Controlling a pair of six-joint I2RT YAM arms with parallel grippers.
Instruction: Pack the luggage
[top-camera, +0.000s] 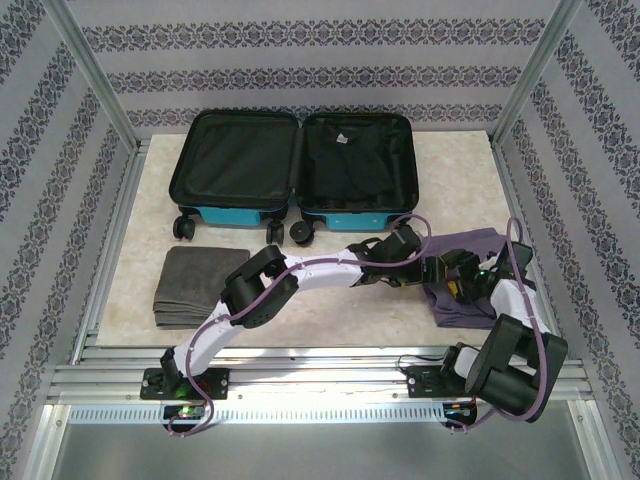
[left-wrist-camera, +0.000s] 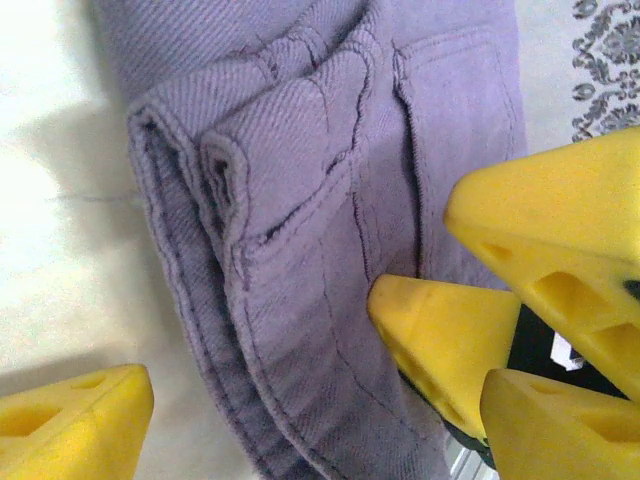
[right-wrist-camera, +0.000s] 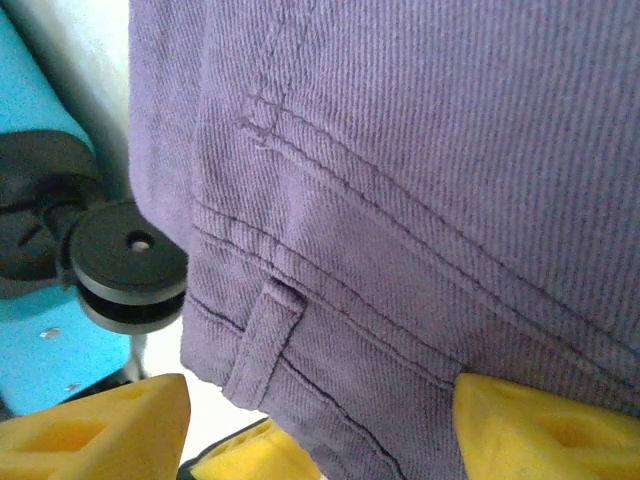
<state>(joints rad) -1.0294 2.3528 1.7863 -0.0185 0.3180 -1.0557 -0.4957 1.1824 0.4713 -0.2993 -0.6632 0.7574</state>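
The luggage (top-camera: 235, 160) is laid wide open at the far side of the table (top-camera: 330, 325). Both black-lined halves are turned up, and the turquoise shell and wheels are pointed toward the arms. A folded black garment (top-camera: 355, 160) is packed in the right half. A stack of folded grey cloth (top-camera: 200, 285) is parked at the near left of the table, well apart from everything else.

Both arms are bunched together over the folded purple trousers (top-camera: 482, 245), which are spread on the right side of the table, in front of the luggage's right half.

In the left wrist view, the left gripper (left-wrist-camera: 315, 400) is held with its jaws spread wide and nothing is pinched. One yellow finger (left-wrist-camera: 75, 420) is set over bare tabletop just beside the trousers' folded edge, and the opposite one is down at the lower right over the fabric. More yellow fingertips are crowded in at the right of that view (whose is whose can't really be sorted out there).

In the right wrist view, the right gripper (right-wrist-camera: 320, 400) is spread wide too. The trousers' seam and belt loop are stretched across the gap between its fingers, and no clamp on the cloth is seen. A black wheel (right-wrist-camera: 130, 265) of the luggage is caught just beside the trousers' edge, with turquoise shell behind it.
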